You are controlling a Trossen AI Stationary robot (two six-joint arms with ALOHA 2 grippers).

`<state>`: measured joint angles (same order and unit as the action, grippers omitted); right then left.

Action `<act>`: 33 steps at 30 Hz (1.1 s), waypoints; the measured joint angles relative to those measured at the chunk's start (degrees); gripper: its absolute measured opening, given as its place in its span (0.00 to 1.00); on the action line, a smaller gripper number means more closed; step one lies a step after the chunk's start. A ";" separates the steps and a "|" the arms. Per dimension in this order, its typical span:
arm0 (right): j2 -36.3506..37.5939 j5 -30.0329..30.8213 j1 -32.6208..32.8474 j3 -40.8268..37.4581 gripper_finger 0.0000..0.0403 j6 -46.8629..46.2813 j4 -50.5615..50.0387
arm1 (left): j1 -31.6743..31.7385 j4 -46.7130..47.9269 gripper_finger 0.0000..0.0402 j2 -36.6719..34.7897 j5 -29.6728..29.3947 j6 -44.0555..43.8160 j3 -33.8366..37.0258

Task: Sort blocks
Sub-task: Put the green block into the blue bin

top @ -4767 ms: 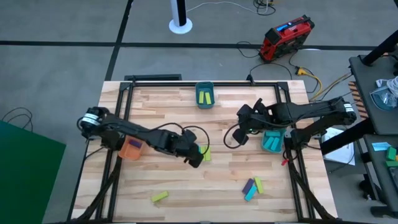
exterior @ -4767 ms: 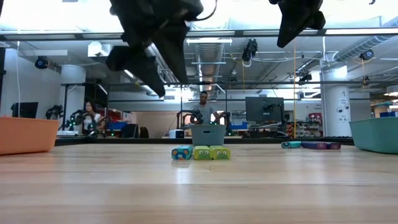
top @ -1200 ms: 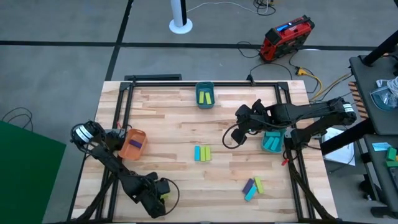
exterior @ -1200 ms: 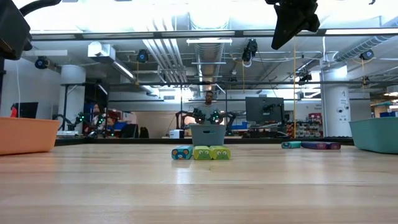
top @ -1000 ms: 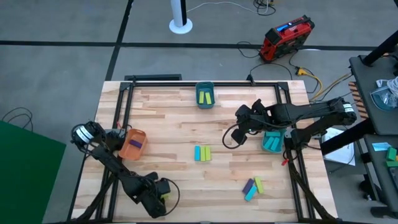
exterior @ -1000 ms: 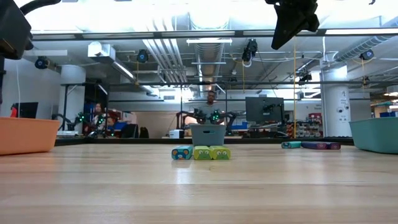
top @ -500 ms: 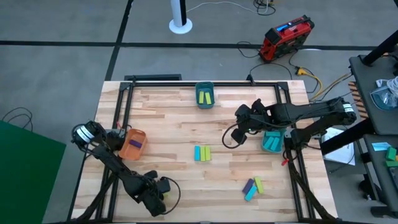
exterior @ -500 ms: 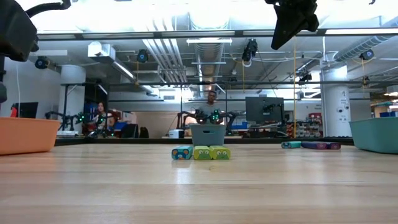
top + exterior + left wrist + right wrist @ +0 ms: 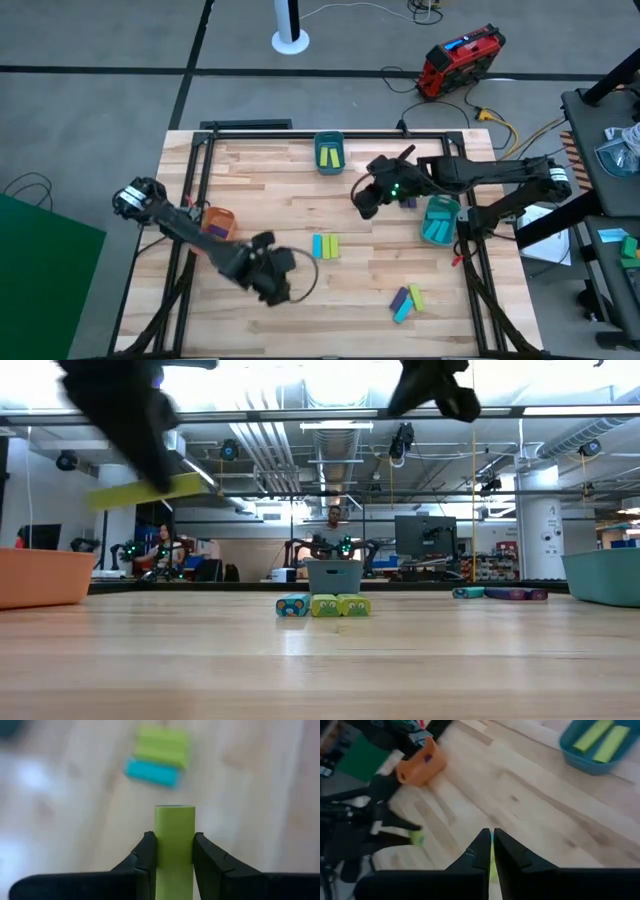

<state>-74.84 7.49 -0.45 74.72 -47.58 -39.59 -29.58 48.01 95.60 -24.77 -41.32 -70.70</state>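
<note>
Since a second ago my left arm has swung up from the near left corner of the worktop [image 9: 250,170] toward its middle, carrying the yellow-green block [image 9: 174,842] that lay there. My left jaws [image 9: 277,283] are clenched on it across its narrow sides, so it sticks out lengthways ahead of me and rides well clear of the wood. I judge it is bound for the blue bin [image 9: 329,153] at the far edge, which already holds two of its colour.

My right arm has also shifted inward over the far middle; its jaws [image 9: 364,199] are pressed together with nothing between them.

Just ahead of my load lie a cyan block [image 9: 317,246] and two yellow-green blocks [image 9: 330,246] side by side. Three more blocks [image 9: 406,300] sit near the right front. The orange bin [image 9: 222,222] holds a purple block, and the teal bin [image 9: 437,220] stands at the right.

From above, my own wrist hides the carried block. At worktop height it is a blurred streak. My left arm covers part of the orange bin.
</note>
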 joint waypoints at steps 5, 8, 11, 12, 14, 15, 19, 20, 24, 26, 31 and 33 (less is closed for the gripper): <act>-1.06 -0.62 -0.52 0.39 0.03 -2.25 3.55 | 7.34 -1.03 0.17 -2.96 -4.27 14.06 -1.53; -2.03 -0.64 -0.72 0.56 0.03 -2.56 4.36 | 10.63 -3.68 0.17 -5.51 -4.32 21.14 -0.87; -2.39 -0.60 -0.75 0.57 0.03 -4.17 5.60 | 13.26 -7.15 0.17 -8.65 -4.29 27.08 1.13; -2.82 -0.51 -0.83 0.55 0.03 -4.78 6.54 | 14.14 -8.54 0.17 -9.64 -4.25 28.91 1.68; -3.12 -0.52 -1.11 0.56 0.03 -5.83 7.48 | 16.01 -10.82 0.17 -11.62 -4.25 32.69 2.65; -3.53 -0.55 -1.30 0.51 0.03 -6.46 7.48 | 16.89 -12.13 0.17 -12.65 -4.25 34.65 3.05; -5.40 -0.58 -2.07 0.81 0.04 -7.99 11.18 | 21.31 -16.98 0.17 -15.61 -0.63 41.37 4.90; -5.99 -0.60 -2.18 1.11 0.05 -8.08 12.45 | 22.50 -18.04 0.17 -16.04 1.18 42.61 5.22; -8.14 -0.53 -2.95 3.07 0.16 -8.01 14.58 | 26.51 -19.81 0.17 -16.69 5.08 47.31 5.38; -9.38 -0.53 -3.41 4.19 0.25 -7.91 15.00 | 28.00 -20.56 0.17 -16.56 6.31 49.87 5.40; -12.71 -2.92 -4.59 6.62 0.45 -8.38 14.63 | 30.38 -27.23 0.17 -16.23 10.88 52.32 5.38; -13.85 -4.93 -4.98 7.72 0.52 -8.39 15.01 | 30.72 -27.93 0.17 -16.13 10.92 52.62 5.49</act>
<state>-88.69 2.56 -5.44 82.44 -55.96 -24.58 1.15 20.08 79.47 -13.84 11.30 -65.21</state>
